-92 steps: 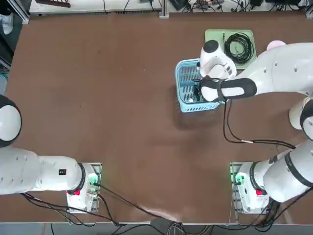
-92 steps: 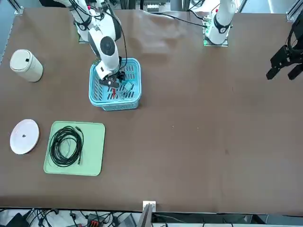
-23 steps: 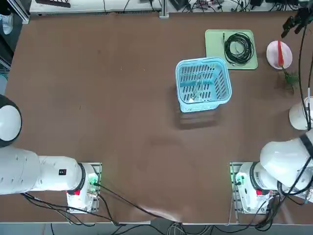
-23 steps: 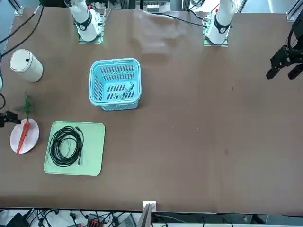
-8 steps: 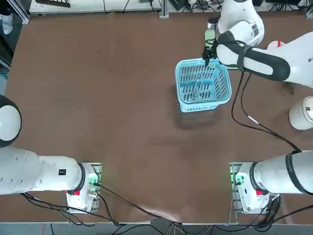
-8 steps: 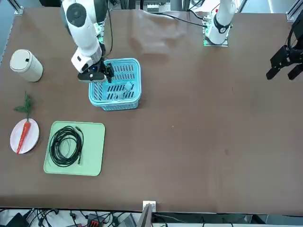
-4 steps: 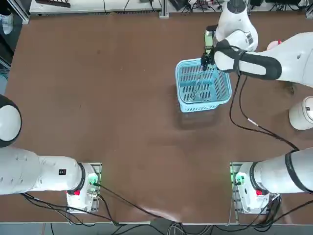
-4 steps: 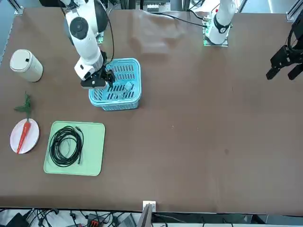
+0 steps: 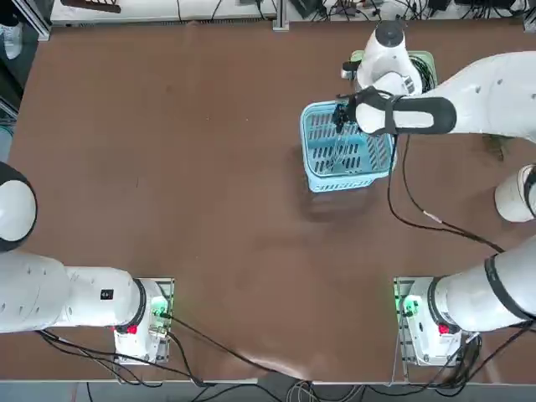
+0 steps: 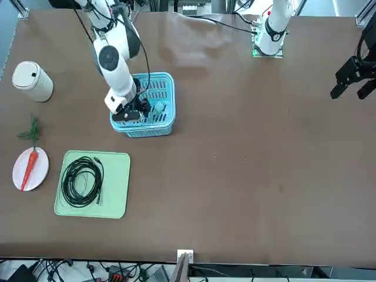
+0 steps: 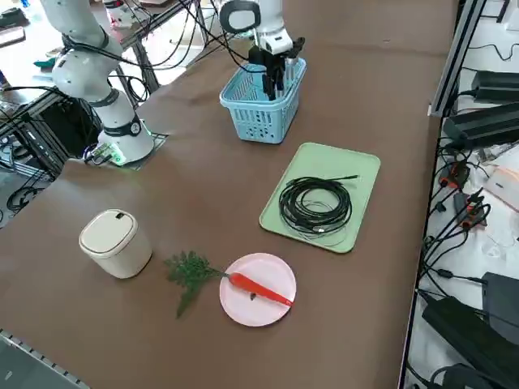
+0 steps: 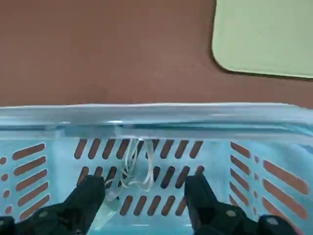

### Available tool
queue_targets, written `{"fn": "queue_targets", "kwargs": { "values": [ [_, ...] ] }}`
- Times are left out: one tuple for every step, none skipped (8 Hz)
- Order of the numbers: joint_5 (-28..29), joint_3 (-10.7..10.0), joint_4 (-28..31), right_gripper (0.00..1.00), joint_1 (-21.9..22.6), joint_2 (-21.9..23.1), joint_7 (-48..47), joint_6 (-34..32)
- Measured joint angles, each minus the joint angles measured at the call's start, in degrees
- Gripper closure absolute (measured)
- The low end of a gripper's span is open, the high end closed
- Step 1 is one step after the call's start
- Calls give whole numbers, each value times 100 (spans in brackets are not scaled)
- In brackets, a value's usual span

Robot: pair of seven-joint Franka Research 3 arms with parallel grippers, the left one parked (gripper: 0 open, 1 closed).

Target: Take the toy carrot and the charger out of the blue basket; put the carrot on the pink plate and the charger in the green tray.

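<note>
My right gripper [image 12: 144, 198] hangs jaws apart and empty just inside the light blue slatted plastic basket [image 12: 254, 125], at the wall facing the tray. I hold them spread because, as I judge it, the next job is to close on the small white charger block with its thin pale cord [image 12: 132, 166], which lies on the basket floor between my fingertips [image 12: 93, 188] and a little ahead of them.

Beyond the basket rim lies the flat pale green rectangular tray [image 12: 264, 34], already carrying a coiled black cable [image 11: 315, 205]; it sits close by the basket, so the carry should be short. Farther from the basket than the tray, the slim red-orange toy carrot with its wispy green top [image 11: 259, 289] lies across the small round pale pink plate [image 11: 280, 267], leaves trailing off onto the table, so that half looks done.

My wrist view alone shows the cord's loops against the slats; overhead, my gripper [image 9: 343, 115] and arm hide only a corner of the basket [image 9: 322, 167]. The side view gives the plate and carrot, which my wrist view lacks. The block itself is, I think, the pale shape near one finger.
</note>
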State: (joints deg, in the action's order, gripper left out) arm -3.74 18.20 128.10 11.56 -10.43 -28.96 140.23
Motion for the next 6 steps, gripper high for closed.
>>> {"fn": "queue_targets", "kwargs": {
  "values": [
    [-3,0,-1,0,8,-134,2,111],
    [-9,0,-2,0,12,-220,6,183],
    [-11,0,-2,0,19,-292,9,279],
    [-13,0,-2,0,32,-366,11,364],
    [-16,0,-2,0,45,-446,11,451],
    [-17,0,-2,0,53,-527,11,553]
  ]
}}
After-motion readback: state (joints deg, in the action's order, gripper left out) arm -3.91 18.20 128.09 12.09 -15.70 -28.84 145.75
